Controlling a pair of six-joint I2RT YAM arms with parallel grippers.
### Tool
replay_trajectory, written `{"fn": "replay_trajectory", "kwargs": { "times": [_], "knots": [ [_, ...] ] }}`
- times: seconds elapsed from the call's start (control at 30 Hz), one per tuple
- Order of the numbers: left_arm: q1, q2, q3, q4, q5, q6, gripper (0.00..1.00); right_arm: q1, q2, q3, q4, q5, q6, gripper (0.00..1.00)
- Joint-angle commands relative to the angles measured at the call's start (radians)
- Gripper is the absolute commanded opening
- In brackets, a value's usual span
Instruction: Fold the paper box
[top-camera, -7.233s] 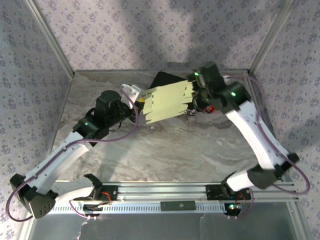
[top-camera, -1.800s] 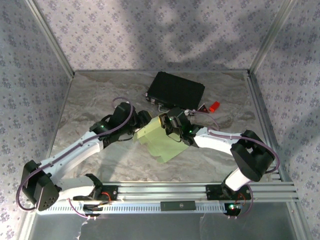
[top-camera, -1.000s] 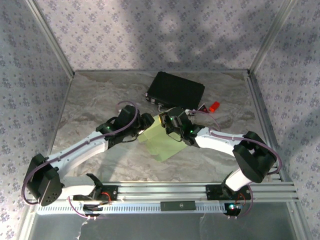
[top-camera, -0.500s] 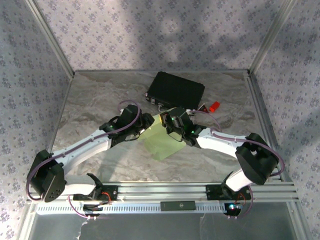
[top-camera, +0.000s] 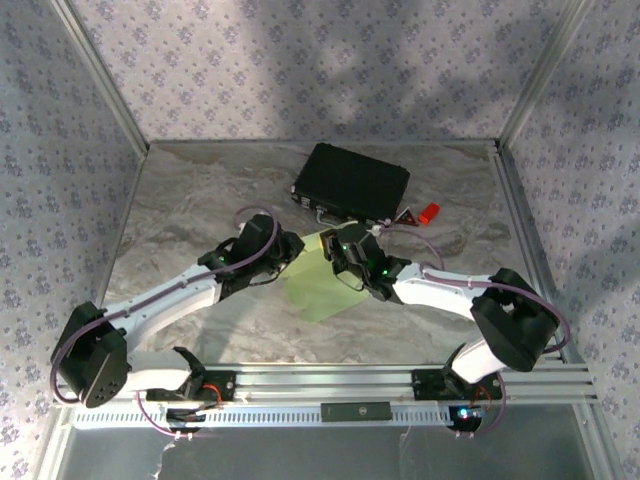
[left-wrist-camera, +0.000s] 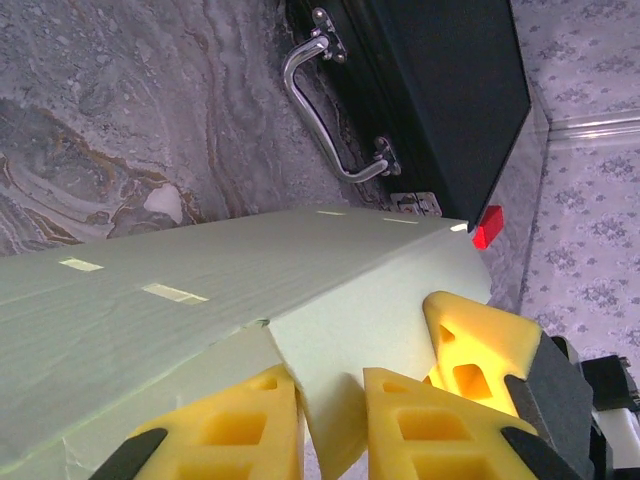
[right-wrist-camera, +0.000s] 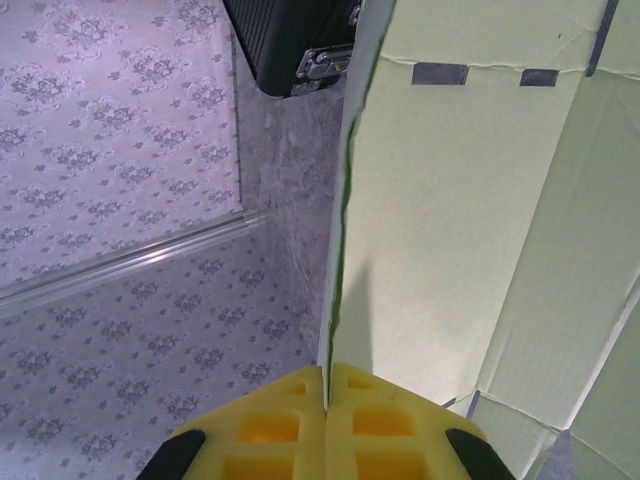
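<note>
Green paper box, right gripper pinching, left gripper seemingly too

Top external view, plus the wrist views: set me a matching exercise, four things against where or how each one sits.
Things:
1. paper box
2. black hard case
3. small red object
4. right end effector

Places or states:
A. at the far side of the table
B. shut on a thin card edge
C. pale green, mid-table
D. just right of the case's near right corner

Pairs: 1-C, 2-A, 3-D, 4-B.
</note>
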Motion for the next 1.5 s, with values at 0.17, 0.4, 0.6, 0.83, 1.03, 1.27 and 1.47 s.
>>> {"fn": "replay_trajectory", "kwargs": {
  "times": [0.17, 0.4, 0.6, 0.83, 1.03, 1.27, 1.47],
  "knots": [
    [0.033, -0.102, 0.042, 0.024, -0.003, 0.092, 0.46, -0.003, -0.039, -0.003, -0.014, -0.011, 0.030, 0.00],
    [0.213, -0.309, -0.019, -0.094, 0.095, 0.287, 0.64, -0.085, -0.130, 0.064, -0.254, -0.113, 0.123, 0.00],
    [0.458, -0.389, -0.324, 0.135, 0.311, 0.228, 0.35, -0.128, -0.198, 0.081, -0.336, -0.103, 0.156, 0.00],
    [0.457, -0.293, -0.460, 0.422, 0.380, 0.222, 0.15, -0.170, -0.224, 0.141, -0.384, -0.131, 0.189, 0.00],
    [0.445, -0.234, -0.468, 0.578, 0.432, 0.229, 0.22, -0.193, -0.221, 0.196, -0.411, -0.144, 0.228, 0.00],
    [0.419, -0.009, -0.487, 0.980, 0.498, 0.157, 0.27, -0.209, -0.221, 0.239, -0.437, -0.161, 0.251, 0.00],
    [0.397, 0.048, -0.475, 1.053, 0.494, 0.173, 0.31, -0.223, -0.221, 0.247, -0.446, -0.176, 0.255, 0.00]
  ]
}}
